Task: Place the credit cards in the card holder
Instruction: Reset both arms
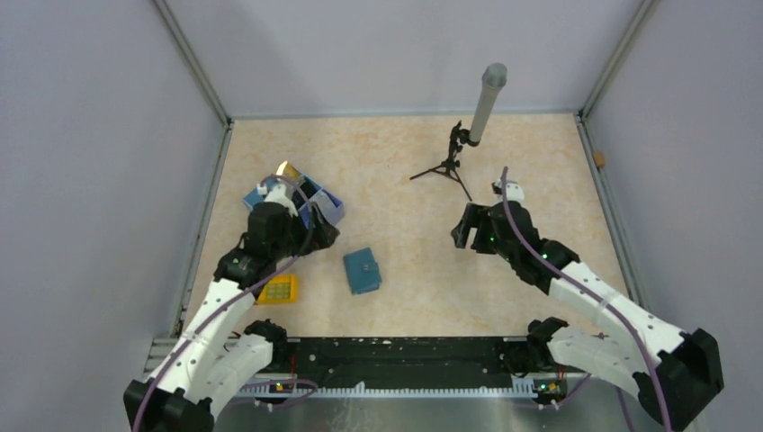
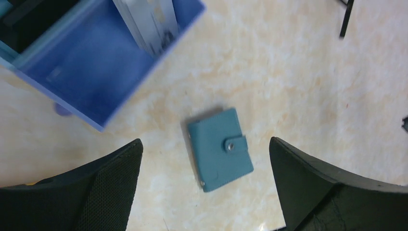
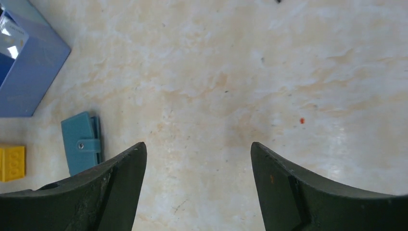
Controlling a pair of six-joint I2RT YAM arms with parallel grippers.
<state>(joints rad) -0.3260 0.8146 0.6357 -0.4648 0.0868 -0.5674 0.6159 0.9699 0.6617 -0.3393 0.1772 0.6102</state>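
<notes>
The left gripper (image 2: 206,140) and right gripper (image 3: 197,144) gape empty; card holder (image 2: 220,156) shut; print on card (image 2: 149,21) blurred.

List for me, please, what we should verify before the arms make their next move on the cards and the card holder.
1. Left gripper open and empty: ok.
2. Right gripper open and empty: ok, above bare table.
3. Card holder open to take cards: not ok; it lies shut, clasp fastened.
4. Card holder free to grasp: ok; it lies apart from the blue tray and the yellow studded block.
5. Cards in view: ok; a pale card stands in the blue tray.
6. Number of cards in the tray: cannot tell.
</notes>
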